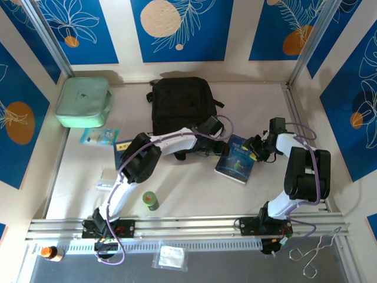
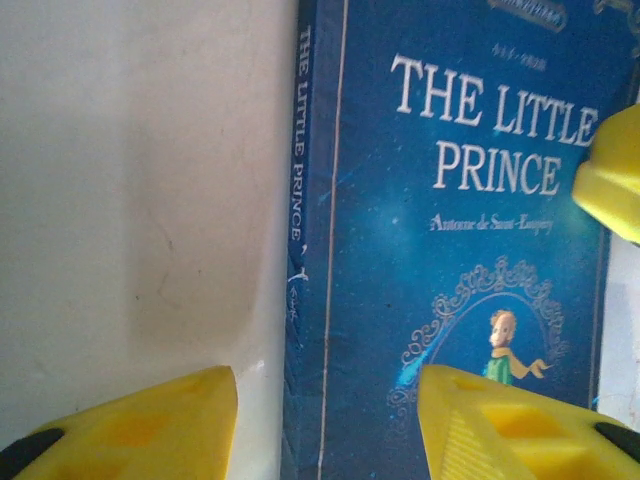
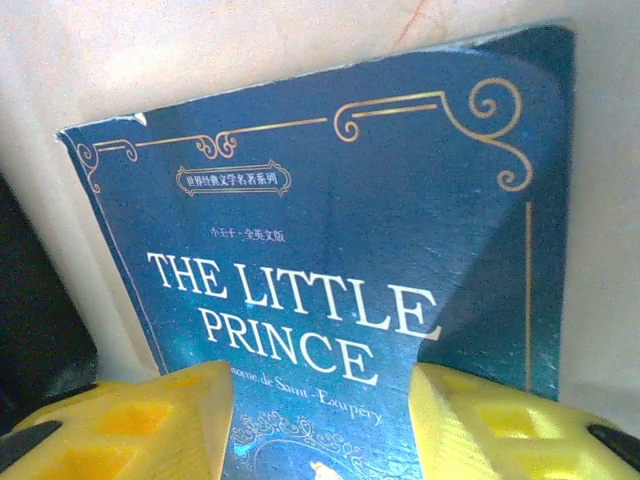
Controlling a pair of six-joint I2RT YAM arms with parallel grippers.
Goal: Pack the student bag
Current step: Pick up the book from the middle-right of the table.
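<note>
Squarely at the far middle of the bench (image 1: 194, 188) lies the student bag (image 1: 179, 103), flat on its back and well apart from the mint green zip case (image 1: 83, 101) in the far left corner. Nearer than the bag, a blue paperback (image 1: 235, 158) titled "The Little Prince" rests face up, and both arms reach in over it from opposite sides. The left hand (image 2: 325, 400) is spread over the book's spine edge: one yellow finger (image 2: 150, 425) hangs over bare bench beside the spine, the other (image 2: 500, 425) over the front cover, and nothing is pinched between them. A yellow fingertip (image 2: 612, 170) of the other arm shows at the cover's opposite edge in the left wrist view. The right hand (image 3: 322, 385) is partly closed, its two yellow fingers (image 3: 150, 420) set apart above the cover with the title between them; the cover's corner (image 3: 510, 110) beside one finger curls upward. Whether any fingertip touches the book I cannot tell. Elsewhere, a small green bottle (image 1: 151, 200) stands near the left arm's base, some flat packets (image 1: 100, 137) lie below the mint case, and an orange-capped bottle (image 1: 50, 252) sits on the front ledge.
</note>
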